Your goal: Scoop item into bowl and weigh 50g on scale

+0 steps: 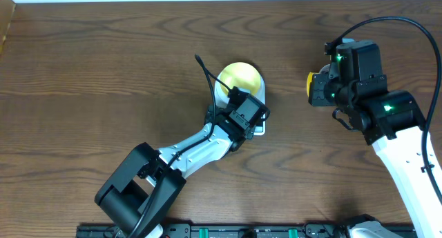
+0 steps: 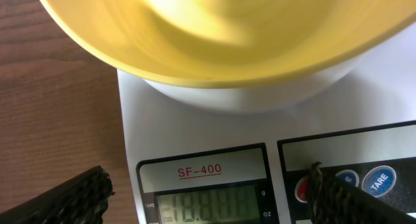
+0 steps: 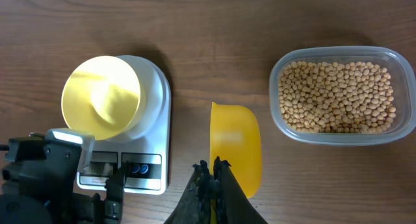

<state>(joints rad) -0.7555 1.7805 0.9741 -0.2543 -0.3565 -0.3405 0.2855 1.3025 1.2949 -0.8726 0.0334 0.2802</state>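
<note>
Beans (image 3: 336,97) all lie in the clear tub (image 3: 338,138) at the right of the bench (image 3: 214,29); none show in the bowl (image 3: 101,96), which looks empty from the right wrist view. The bowl stands on the scale (image 3: 159,107), toward its back, w/ the display (image 2: 201,211) & btns bare at the front edge. A yellow scoop (image 3: 235,143) hangs between scale & tub, empty, its handle pinched in the right claw (image 3: 213,171), jaws closed tight on it. The left claw (image 2: 208,203) sits low over the scale's front, jaws spread wide w/ nothing in them. One fingertip (image 2: 338,198) is right at the btn panel, tho actual contact can't be told. The display shows a full row of digits, more like a power-up check than a weight. So the step in hand is prob. switching on or zeroing the scale w/ the empty bowl aboard, before any scooping. Next move, as I judge it: the left claw lifts clear so it adds no load & the readout can settle at zero. Then the right claw swings the scoop across to the tub, digs in, brings it level over the bowl & tips slowly, w/ small pours near 50g.
</note>
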